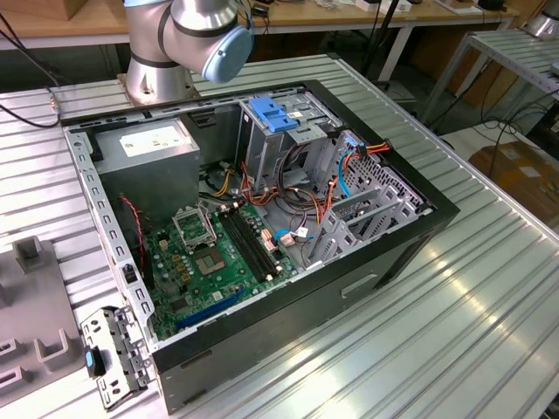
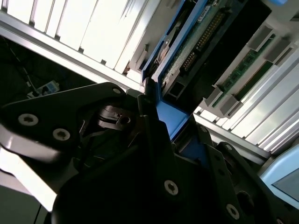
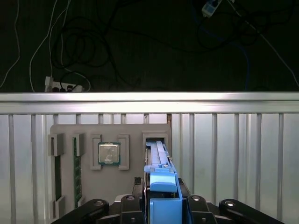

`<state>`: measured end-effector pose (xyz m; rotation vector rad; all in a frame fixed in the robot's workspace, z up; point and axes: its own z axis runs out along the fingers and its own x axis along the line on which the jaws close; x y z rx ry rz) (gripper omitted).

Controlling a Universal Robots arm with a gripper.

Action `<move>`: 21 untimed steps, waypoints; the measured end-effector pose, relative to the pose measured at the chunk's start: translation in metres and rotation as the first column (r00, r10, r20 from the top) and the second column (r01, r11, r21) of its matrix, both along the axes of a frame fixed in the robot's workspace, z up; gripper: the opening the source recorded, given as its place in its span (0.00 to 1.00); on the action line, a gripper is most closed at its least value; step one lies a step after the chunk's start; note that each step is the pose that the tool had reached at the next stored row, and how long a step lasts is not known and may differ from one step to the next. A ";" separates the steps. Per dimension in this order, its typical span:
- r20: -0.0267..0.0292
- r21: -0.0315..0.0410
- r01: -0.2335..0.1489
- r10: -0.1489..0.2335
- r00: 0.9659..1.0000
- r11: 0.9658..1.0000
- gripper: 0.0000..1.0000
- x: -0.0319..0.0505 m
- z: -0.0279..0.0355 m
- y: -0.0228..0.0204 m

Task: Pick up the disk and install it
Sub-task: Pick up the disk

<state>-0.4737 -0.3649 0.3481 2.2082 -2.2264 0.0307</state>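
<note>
Our hand (image 3: pixel 162 206) is clamped on the blue carrier of the disk (image 3: pixel 158 156), which stands on edge in a slot of the grey holder plate (image 3: pixel 133 133). Just beside that slot sits a processor chip (image 3: pixel 108 153). Beyond the plate runs the ribbed bench (image 3: pixel 229 140).

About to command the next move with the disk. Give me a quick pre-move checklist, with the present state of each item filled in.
1. The claw is shut on the blue carrier of the disk: ok, seen in both wrist views.
2. The disk is clear of its slot in the fixture tray: cannot tell; its far end lines up with the slot.
3. The processor sits in its own pocket, apart from the disk: ok.
4. The computer case is open on top: ok.
5. The bay under the latch plate is free: cannot tell.
6. The cables lie loose beside the drive cage: not ok, they could snag.
</note>
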 end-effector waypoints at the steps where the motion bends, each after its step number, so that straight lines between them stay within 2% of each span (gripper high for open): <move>1: 0.000 0.000 0.000 0.000 1.000 1.000 0.37 0.0000 0.0003 0.0000; 15: 0.000 0.000 0.000 0.000 1.000 1.000 0.37 -0.0001 0.0015 0.0000; 21: 0.000 0.000 0.000 0.000 1.000 1.000 0.37 0.0000 0.0094 0.0000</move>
